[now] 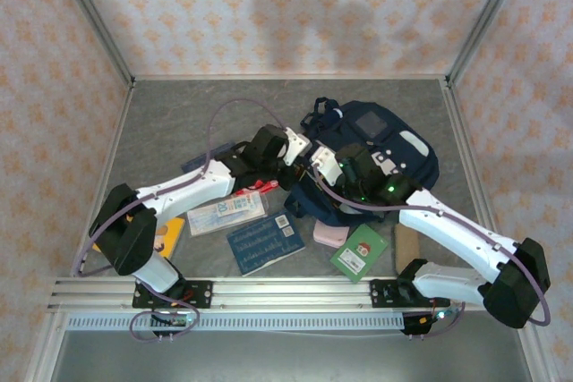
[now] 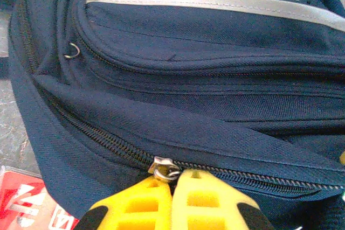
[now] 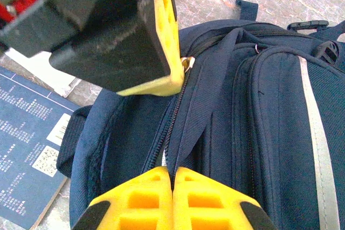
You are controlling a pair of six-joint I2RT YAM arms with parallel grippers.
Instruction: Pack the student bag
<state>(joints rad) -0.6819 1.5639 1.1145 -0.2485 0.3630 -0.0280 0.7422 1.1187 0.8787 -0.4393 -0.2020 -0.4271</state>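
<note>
Yellow left pincer [image 2: 172, 179] clamps the zip pull [image 2: 164, 168] of the student bag [image 2: 188, 106], right pincer [image 3: 172, 179] shut on fabric just beside it; unzipping seems in hand, wanting a steady pull along the zip.

Blue booklet [image 1: 265, 242], green card [image 1: 358, 252]

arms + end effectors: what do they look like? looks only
The left arm and right arm have white links, black joint housings and a lilac cable along each. The left end effector and right end effector have yellow fingers with rectangular moulded recesses and black corners.
</note>
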